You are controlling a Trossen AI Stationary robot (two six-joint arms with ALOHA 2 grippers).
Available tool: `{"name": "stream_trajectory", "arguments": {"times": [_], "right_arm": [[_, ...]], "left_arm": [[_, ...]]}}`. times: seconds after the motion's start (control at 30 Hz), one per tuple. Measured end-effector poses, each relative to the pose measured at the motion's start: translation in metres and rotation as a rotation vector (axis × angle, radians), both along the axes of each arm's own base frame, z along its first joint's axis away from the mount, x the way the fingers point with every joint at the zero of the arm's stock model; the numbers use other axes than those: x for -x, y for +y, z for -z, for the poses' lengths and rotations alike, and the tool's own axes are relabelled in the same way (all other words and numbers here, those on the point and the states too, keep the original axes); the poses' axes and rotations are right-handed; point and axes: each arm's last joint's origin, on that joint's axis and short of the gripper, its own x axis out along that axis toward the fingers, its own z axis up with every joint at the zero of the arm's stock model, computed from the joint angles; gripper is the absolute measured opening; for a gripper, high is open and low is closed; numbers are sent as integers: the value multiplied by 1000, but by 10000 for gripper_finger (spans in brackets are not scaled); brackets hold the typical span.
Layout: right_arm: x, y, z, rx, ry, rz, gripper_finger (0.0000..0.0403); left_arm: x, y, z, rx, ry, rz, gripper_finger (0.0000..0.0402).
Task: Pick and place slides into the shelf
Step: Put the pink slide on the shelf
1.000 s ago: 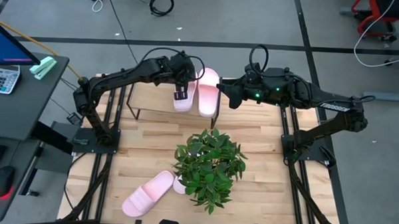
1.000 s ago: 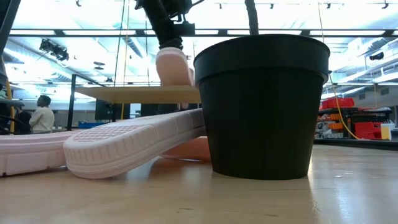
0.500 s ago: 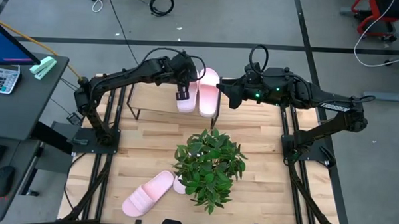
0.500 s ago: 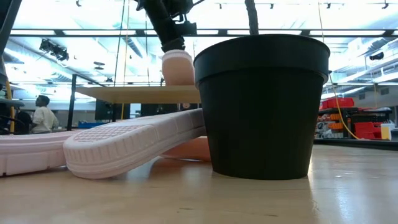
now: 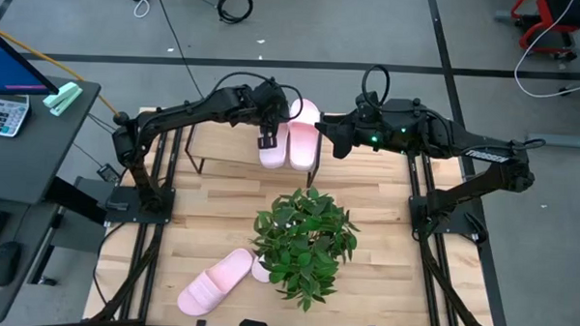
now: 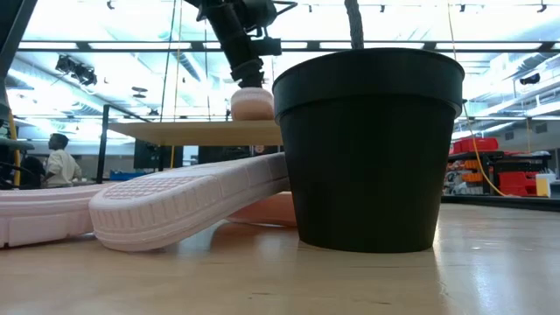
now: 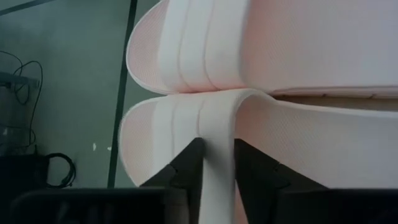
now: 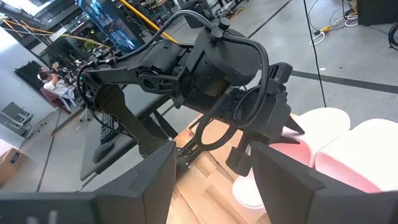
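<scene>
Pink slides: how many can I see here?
4: two slides side by side on the shelf at and, one on the table, another mostly hidden under the plant.

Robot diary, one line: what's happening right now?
left hand: fingers astride slide strap on shelf | right hand: open, waiting beside | two slides shelved

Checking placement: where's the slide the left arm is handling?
In the high view, that slide lies on the shelf at the table's far edge, beside a second slide, with the left gripper over its strap.

Pale pink slides (image 5: pixel 291 142) are sitting on the light-wood shelf (image 5: pixel 234 149); a green plant (image 5: pixel 305 241) is standing in a black pot (image 6: pixel 367 149).
</scene>
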Motion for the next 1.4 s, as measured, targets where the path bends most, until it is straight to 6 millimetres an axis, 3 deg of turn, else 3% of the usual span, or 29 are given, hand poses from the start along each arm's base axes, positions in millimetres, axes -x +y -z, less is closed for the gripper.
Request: {"name": "stream_trajectory", "arguments": {"times": [0.47, 0.73, 0.97, 1.17, 1.4], "right_arm": [[0, 0, 0, 0, 1, 0, 213], [0, 0, 0, 1, 3, 0, 213], [4, 0, -2, 2, 2, -1, 213], [18, 1, -4, 2, 38, -1, 213], [41, 3, -5, -13, 99, 1, 213]], "left_arm": [[6, 0, -2, -55, 56, -20, 189], [28, -10, -38, -88, -52, -59, 208], [61, -19, -68, 42, -201, -158, 199], [97, -45, -83, 291, -234, -257, 195], [115, -91, -92, 515, -214, -247, 201]]}}
